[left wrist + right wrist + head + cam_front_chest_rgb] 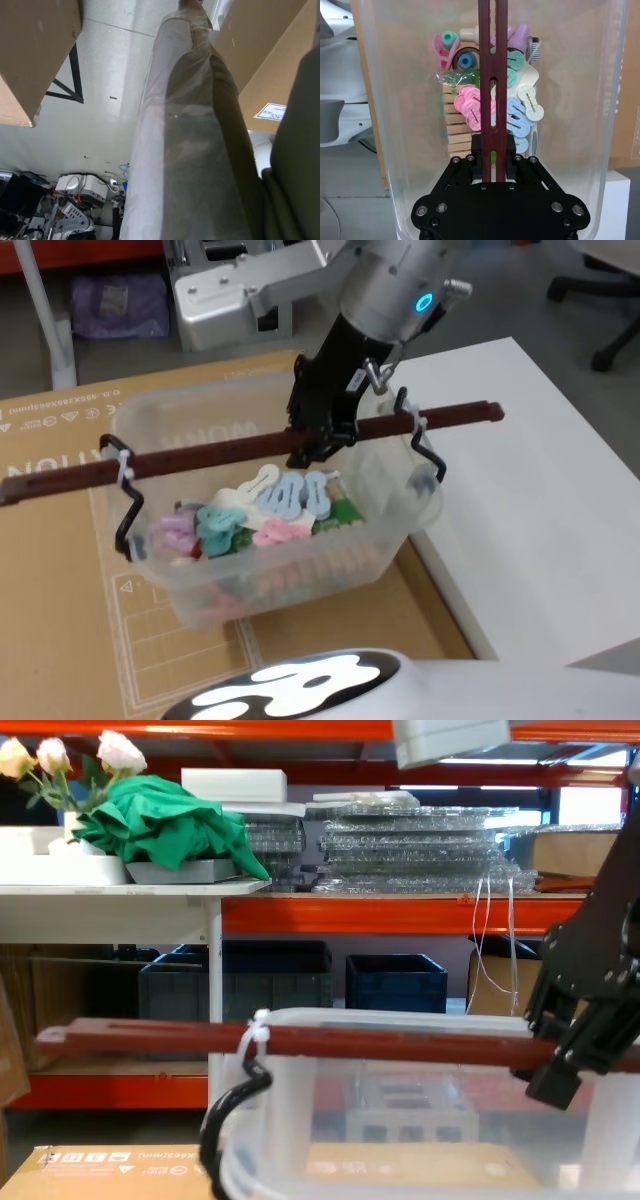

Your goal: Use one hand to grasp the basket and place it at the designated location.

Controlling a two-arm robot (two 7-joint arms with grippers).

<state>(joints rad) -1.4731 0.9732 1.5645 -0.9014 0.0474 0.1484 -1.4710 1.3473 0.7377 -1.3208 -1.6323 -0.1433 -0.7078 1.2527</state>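
Note:
The basket [300, 570] is a translucent whitish tub holding pastel clips [250, 515] and wooden pegs. It sits over a flat cardboard box, its right end beside the white table. A reddish-brown handle bar [210, 455] spans it, tied with white zip ties to black wire hooks. My right gripper [312, 448] comes down from behind and is shut on the bar right of its middle. In the right wrist view the black gripper [493, 146] clamps the bar [492, 60] above the contents. In the chest view the gripper [562, 1072] holds the bar [380, 1040] at the right.
A white table [540, 490] lies to the right and the cardboard box [60, 440] spreads left and under the basket. Behind are orange shelves with dark blue crates [385, 982]. The left wrist view shows cardboard boxes [35, 55] and a plastic-wrapped column [190, 150].

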